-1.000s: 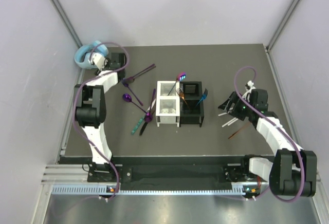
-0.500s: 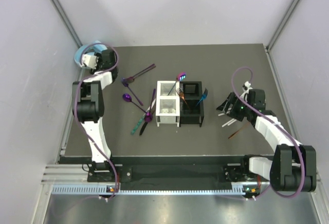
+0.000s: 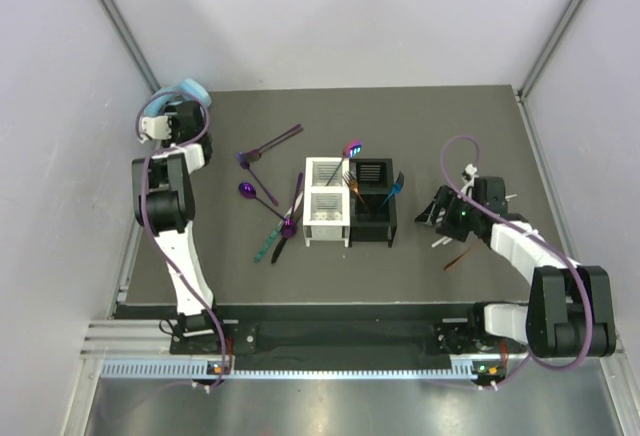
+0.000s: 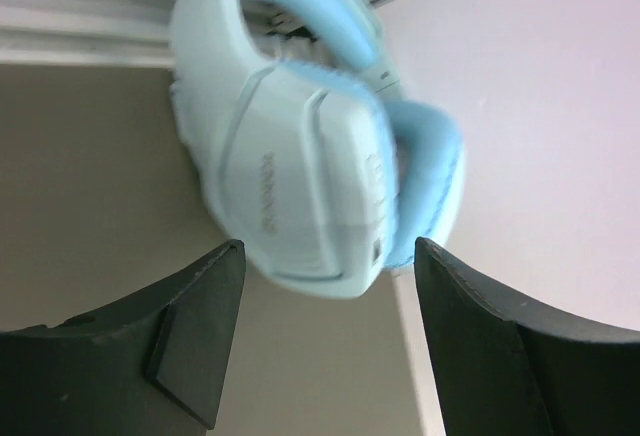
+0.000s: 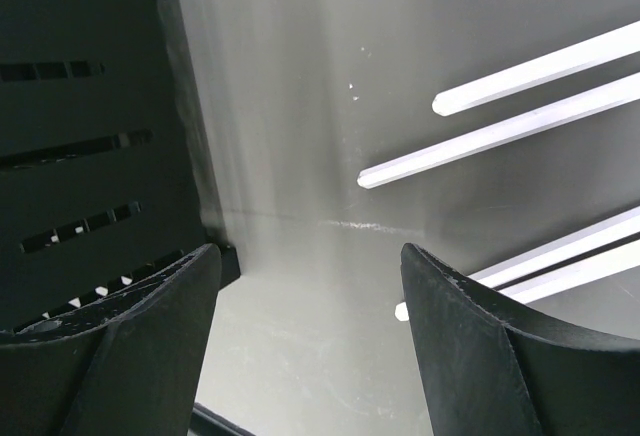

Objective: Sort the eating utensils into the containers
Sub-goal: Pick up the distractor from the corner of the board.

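Note:
The white caddy (image 3: 309, 204) and the black caddy (image 3: 372, 235) stand side by side mid-table. A purple spoon (image 3: 352, 148) and a blue utensil (image 3: 392, 191) lean in them. On the mat to their left lie a purple fork (image 3: 272, 142), two purple spoons (image 3: 258, 194), and a green-handled knife (image 3: 268, 246). My right gripper (image 3: 432, 212) is open and empty, low over the mat between the black caddy (image 5: 90, 136) and several white sticks (image 5: 500, 136). A brown stick (image 3: 458, 258) lies nearby. My left gripper (image 3: 176, 106) is open and empty, facing the headphones.
Light-blue headphones (image 3: 188, 90) sit in the back left corner against the wall and fill the left wrist view (image 4: 300, 166), just beyond the open fingers. Side walls and metal rails border the dark mat.
My left gripper has swung left and back toward the headphones in the corner. My right gripper has shifted left toward the black caddy, away from the white sticks.

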Controlling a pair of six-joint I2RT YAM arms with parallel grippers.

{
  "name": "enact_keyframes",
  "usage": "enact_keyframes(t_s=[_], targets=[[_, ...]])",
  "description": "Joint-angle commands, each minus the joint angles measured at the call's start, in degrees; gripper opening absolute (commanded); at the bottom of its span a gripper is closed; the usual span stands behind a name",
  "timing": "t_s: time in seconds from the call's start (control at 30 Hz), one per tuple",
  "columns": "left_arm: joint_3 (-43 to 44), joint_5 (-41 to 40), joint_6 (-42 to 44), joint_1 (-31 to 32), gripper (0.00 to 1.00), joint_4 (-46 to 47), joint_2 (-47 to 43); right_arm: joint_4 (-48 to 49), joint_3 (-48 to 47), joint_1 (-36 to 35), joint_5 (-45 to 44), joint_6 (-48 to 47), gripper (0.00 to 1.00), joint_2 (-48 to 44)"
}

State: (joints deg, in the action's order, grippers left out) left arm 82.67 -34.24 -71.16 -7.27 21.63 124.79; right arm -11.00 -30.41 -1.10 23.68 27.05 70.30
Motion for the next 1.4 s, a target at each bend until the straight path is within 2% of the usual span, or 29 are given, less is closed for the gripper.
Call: enact_keyframes(t_s=[0.0,0.17,0.5,0.67,0.93,1.2,1.37], targets=[[-2.34,2.77,-1.88,-1.69,0.73,9.13,-0.87,2.65,-0.61,-1.27,0.05,-0.68,0.73,0.80],[-4.18,6.28,-5.13,-4.86,0.73,11.23,0.18,2.48,-0.35,-2.32,-0.39,-0.77,0.73,0.36],[-0.33,12.70,-2.24,-10.13,0.74,14.67,2.65,2.83,0.35,-4.52,-1.80,-0.68,0.73,0.89],[1.17,18.41,-0.92,-12.50,0.76,16.95,4.49,4.15,0.44,-5.31,-1.97,-0.16,0.73,2.91],[8.02,25.00,1.89,-14.88,0.76,15.20,9.41,4.50,0.53,-6.54,-2.50,-0.24,0.73,3.70],[13.39,26.94,4.18,-15.93,0.76,12.39,12.05,5.56,0.71,-6.98,-2.59,0.02,0.72,5.63],[11.90,32.65,4.18,-16.46,0.76,20.38,11.96,6.70,0.44,-7.77,-2.50,0.72,0.72,6.78]])
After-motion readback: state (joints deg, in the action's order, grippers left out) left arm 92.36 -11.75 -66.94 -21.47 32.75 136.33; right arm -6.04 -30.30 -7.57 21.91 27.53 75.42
